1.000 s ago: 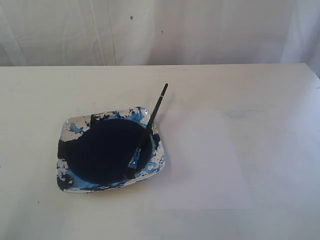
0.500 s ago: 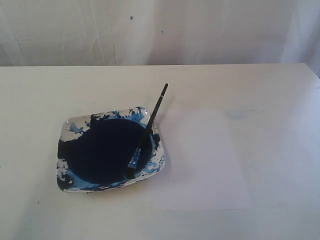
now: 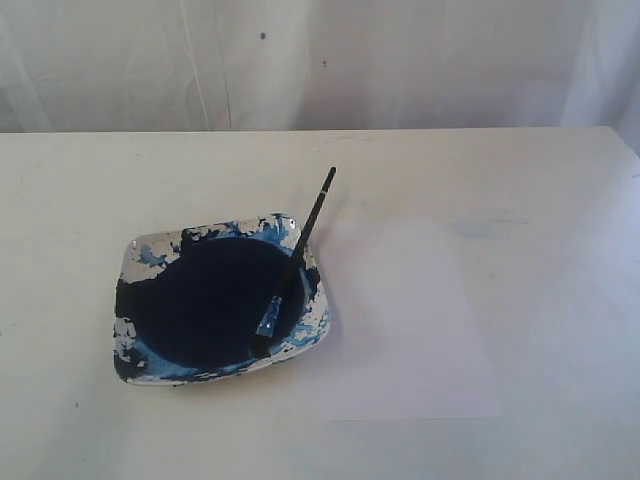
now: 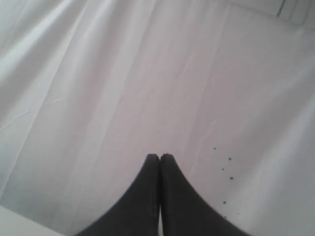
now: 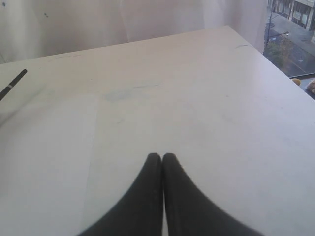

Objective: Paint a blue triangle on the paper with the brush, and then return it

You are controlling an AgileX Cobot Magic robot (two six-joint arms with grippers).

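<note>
The left gripper (image 4: pixel 159 156) is seen closed and empty, pointed at white cloth. On the left of the table (image 3: pixel 540 200), the brush (image 3: pixel 297 255) is propped in the paint dish (image 3: pixel 140 250), with its bristles in the pool and its handle jutting over the far rim. The paper (image 3: pixel 410 330) is laid just beside the dish, blank; no triangle is painted yet. The right gripper (image 5: pixel 162 155) is shut on nothing near the paper. It should be opened first, then closed on the free upper handle, so that the tip is lifted cleanly.

The black-handled brush (image 3: pixel 297 258) leans bristles-down in the paint dish (image 3: pixel 140 255); the white paper (image 3: pixel 405 320) lies flat just beside.
</note>
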